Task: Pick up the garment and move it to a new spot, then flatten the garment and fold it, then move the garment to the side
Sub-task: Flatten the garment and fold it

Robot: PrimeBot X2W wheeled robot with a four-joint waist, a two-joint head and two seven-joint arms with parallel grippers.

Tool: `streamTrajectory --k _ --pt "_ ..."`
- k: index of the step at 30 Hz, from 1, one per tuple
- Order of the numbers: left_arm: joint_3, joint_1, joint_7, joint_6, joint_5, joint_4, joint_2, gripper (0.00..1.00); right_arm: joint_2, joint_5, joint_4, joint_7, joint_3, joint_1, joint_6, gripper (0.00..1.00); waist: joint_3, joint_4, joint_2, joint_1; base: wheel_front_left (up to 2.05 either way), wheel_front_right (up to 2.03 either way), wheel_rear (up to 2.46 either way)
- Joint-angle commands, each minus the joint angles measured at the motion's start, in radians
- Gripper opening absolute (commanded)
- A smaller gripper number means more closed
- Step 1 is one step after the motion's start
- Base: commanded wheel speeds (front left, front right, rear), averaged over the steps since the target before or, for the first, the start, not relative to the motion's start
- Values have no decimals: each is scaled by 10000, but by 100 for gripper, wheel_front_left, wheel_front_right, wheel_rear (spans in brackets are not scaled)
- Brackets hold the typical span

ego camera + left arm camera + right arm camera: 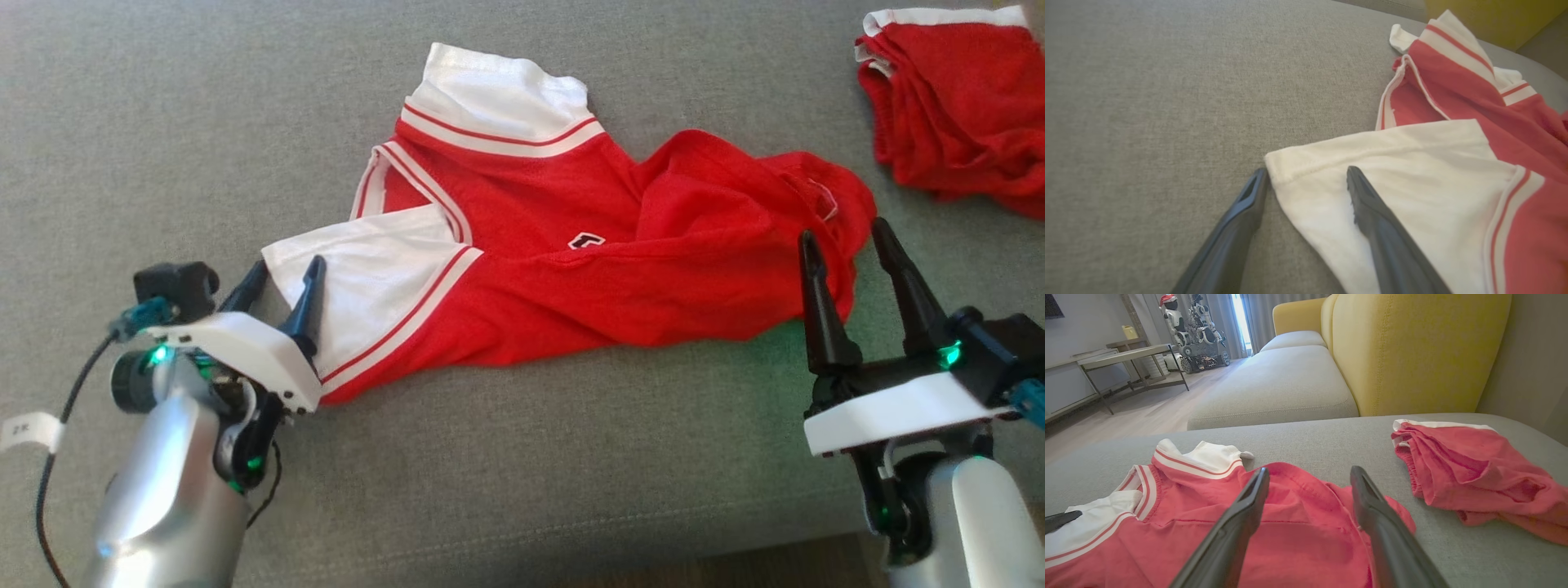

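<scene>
A red shirt with white sleeves and a small chest logo, the garment (563, 261), lies rumpled across the grey cushion (163, 122), sleeves to the left, hem bunched to the right. My left gripper (286, 273) stands open at the near white sleeve (1412, 183), one finger over the fabric and one on the cushion beside its corner. My right gripper (845, 237) is open at the bunched hem (1306, 522), nothing between its fingers. The left gripper (1306, 175) and right gripper (1309, 473) show spread fingers in their wrist views.
A second red garment with white trim (955, 106) lies crumpled at the far right of the cushion. A yellow sofa back (1412, 347) and a pale seat stand beyond. The cushion's front edge (653, 555) runs just before my arms.
</scene>
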Motion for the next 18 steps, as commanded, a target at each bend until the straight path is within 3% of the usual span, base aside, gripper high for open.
streamTrajectory --k 1,2,3,4,13,18 --pt "390 -405 25 -81 -104 -62 271 100 48 107 -265 -126 128 -238 -9 100 28 -52 0 0 0 0 0" --pt "380 -428 64 -131 -167 37 267 65 52 110 -261 -146 85 -230 -9 100 31 -60 0 0 0 0 0" --pt "374 -454 65 -176 -216 101 274 18 55 119 -257 -153 38 -222 -9 100 32 -66 0 0 0 0 0" --pt "347 -468 92 -218 -239 163 304 0 58 119 -249 -148 -17 -217 -9 100 31 -68 0 0 0 0 0" --pt "148 -541 -243 -280 -121 30 418 0 47 70 178 347 -726 -178 -9 100 86 128 0 0 0 0 0" --pt "29 -687 -294 -268 -80 -87 377 0 -381 74 1037 833 -682 -568 -9 100 271 347 0 0 0 0 0"
